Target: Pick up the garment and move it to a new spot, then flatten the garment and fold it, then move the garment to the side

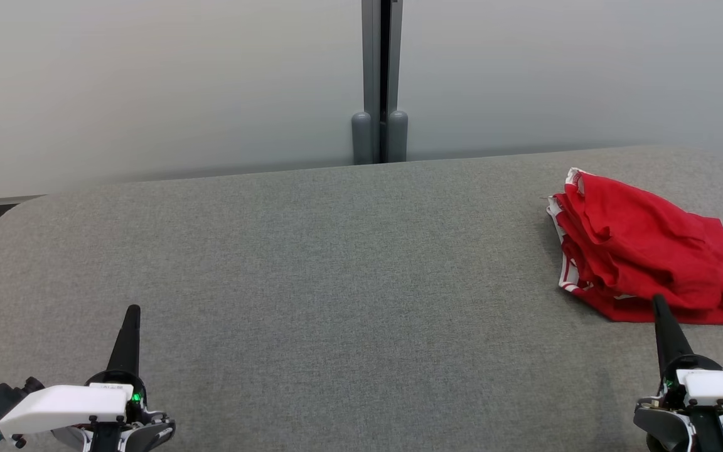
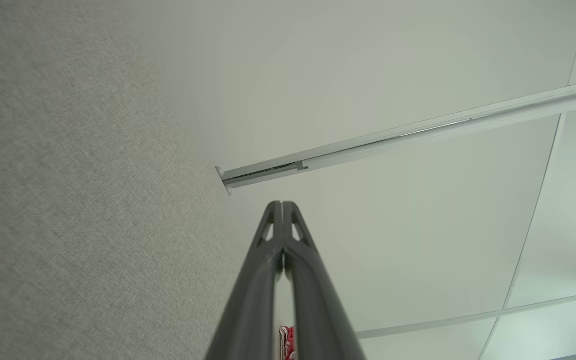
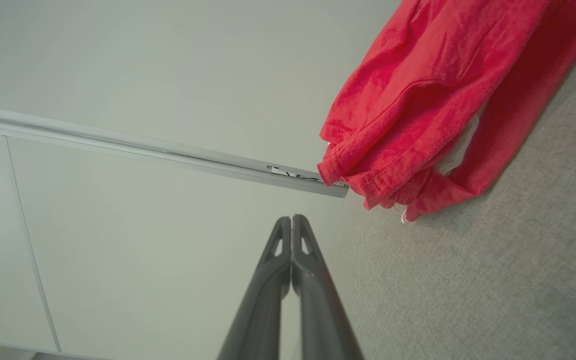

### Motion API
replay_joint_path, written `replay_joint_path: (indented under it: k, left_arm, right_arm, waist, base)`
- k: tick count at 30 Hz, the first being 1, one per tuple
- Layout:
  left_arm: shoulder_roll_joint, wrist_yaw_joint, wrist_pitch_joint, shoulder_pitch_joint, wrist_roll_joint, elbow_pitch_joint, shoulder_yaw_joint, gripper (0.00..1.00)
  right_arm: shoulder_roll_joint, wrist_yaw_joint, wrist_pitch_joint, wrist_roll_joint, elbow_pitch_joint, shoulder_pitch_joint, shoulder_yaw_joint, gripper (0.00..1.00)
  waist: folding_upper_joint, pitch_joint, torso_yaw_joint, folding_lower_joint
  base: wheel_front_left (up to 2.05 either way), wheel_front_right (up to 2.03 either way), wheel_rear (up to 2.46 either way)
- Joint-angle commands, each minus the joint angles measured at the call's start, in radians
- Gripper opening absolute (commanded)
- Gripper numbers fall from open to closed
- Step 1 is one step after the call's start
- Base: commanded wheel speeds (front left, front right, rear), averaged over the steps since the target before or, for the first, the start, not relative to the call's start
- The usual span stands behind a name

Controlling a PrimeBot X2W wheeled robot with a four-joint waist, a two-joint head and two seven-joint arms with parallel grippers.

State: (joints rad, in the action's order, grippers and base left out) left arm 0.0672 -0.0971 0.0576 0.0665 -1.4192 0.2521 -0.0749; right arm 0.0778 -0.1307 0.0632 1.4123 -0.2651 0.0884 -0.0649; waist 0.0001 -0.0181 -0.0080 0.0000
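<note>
The left gripper (image 1: 132, 312) has its two dark fingers pressed flat together, tip to tip, with nothing between them; the left wrist view shows the same tight seam running down from the tips (image 2: 282, 205). It stands near the table's near left corner, pointing toward the far edge, with bare grey cloth all round it. The right gripper (image 1: 658, 301) is clenched just the same, empty, its fingers closed along their whole length in the right wrist view (image 3: 292, 219). It stands near the near right corner, also pointing toward the far edge. From the head view its tip overlaps the near hem of the garment (image 1: 644, 257), but the right wrist view shows the tips clear of the cloth, with the garment (image 3: 418, 100) lying ahead and to one side of them, so it is near and not touching. The garment is red with white striped trim along its left side, bunched in loose folds and creases, and lies on the right end of the table (image 1: 336, 251), toward the far right corner and close to the right edge. A sliver of its red and white shows low between the left fingers in the left wrist view (image 2: 288, 343). The table is covered in grey felt-like fabric and has rounded corners. Behind its far edge stand pale panels joined by a grey post (image 1: 381, 81).
</note>
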Motion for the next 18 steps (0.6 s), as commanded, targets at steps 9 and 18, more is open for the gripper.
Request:
replay_joint_path:
  k: [9, 18]
  left_arm:
    - [-0.003, -0.016, 0.021, 0.032, -0.064, -0.008, -0.018, 0.00]
    - [-0.009, -0.027, 0.038, 0.039, -0.125, -0.008, -0.030, 0.00]
  right_arm:
    - [-0.008, 0.000, 0.020, 0.071, 0.014, 0.021, -0.020, 0.00]
    - [-0.017, 0.000, 0.037, 0.132, 0.018, 0.021, -0.036, 0.00]
  waist:
    - [-0.0001, 0.006, 0.002, 0.0000]
    - [-0.0001, 0.013, 0.005, 0.0000]
  base:
    - [0.00, 0.00, 0.00]
    - [0.00, 0.00, 0.00]
